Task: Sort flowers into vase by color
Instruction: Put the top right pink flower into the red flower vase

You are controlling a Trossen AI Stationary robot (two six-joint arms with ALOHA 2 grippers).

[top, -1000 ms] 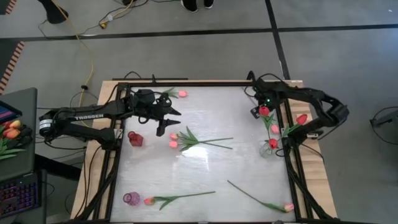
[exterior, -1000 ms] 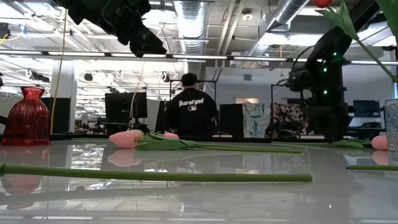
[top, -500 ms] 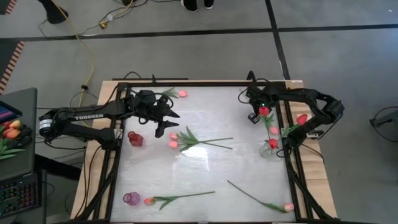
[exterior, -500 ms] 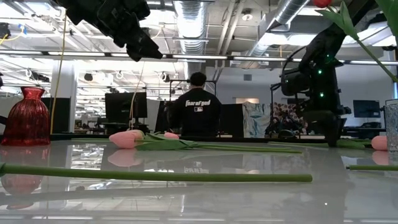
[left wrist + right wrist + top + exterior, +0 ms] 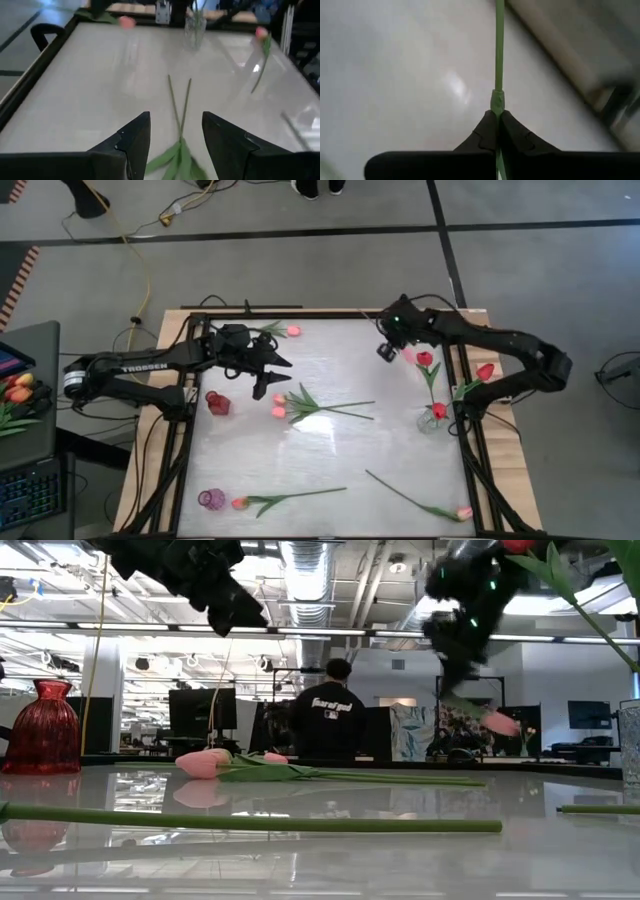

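Your right pincer (image 5: 497, 116) is clamped on a thin green tulip stem (image 5: 499, 50).

You have that pink-budded tulip (image 5: 497, 722) lifted clear of the glossy white tabletop (image 5: 340, 455) near its far right corner, stem running straight out between the closed fingers. Your left pincer (image 5: 175, 131) hangs with fingers apart above two crossed tulips (image 5: 300, 406) mid-table. A clear glass vase (image 5: 432, 418) holds red tulips at the right edge; other pink tulips lie flat, well apart.
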